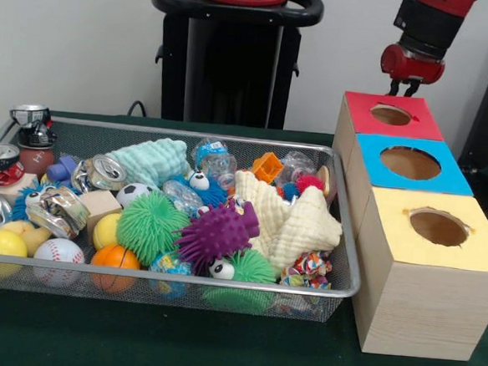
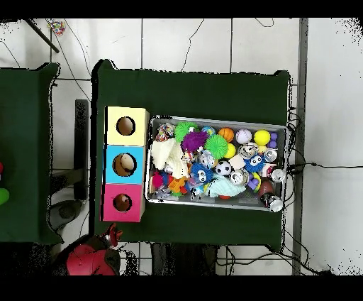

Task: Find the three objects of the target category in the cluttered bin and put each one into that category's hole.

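Front view gives me the gripper [image 1: 403, 87] hanging just behind the red box [image 1: 391, 115], with nothing I can see between the fingers; they look short and close together, but I cannot tell whether they are apart or together. I judge the task barely begun or between picks: the bin [image 1: 343, 265] on the bench [image 1: 174, 346] is full, and I cannot make out what is in any box, so I cannot count what has gone in. The target category is not named to me. Candidates all lie in the bin: crushed cans [image 1: 54, 210] at one end, balls [image 1: 1, 243] along the near edge, spiky toys [image 1: 217, 234] in the middle, cloths [image 1: 296, 220] toward the boxes. The blue box [image 1: 410, 164] and yellow box [image 1: 438, 228] show only tan insides through their holes. No label or writing is readable on the cans or anything else.
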You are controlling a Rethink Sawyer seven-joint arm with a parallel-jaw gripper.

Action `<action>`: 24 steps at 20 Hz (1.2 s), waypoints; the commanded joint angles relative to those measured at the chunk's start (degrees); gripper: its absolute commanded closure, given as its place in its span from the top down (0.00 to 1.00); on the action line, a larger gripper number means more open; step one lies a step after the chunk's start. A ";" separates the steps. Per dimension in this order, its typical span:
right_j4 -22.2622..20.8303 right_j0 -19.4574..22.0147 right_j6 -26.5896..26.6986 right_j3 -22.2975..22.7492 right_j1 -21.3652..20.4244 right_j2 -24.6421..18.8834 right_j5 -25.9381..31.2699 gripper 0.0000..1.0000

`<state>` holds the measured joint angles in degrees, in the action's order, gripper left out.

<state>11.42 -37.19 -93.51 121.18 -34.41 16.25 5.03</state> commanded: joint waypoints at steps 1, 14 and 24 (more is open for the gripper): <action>1.61 2.65 -9.63 -6.13 -4.56 -2.41 8.98 0.00; 0.26 1.33 -9.97 -5.70 -11.53 -1.08 18.17 0.00; 0.81 6.41 -7.27 -3.79 -12.67 -6.48 17.08 0.00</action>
<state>11.34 -36.03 -93.51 120.92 -46.88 16.66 19.00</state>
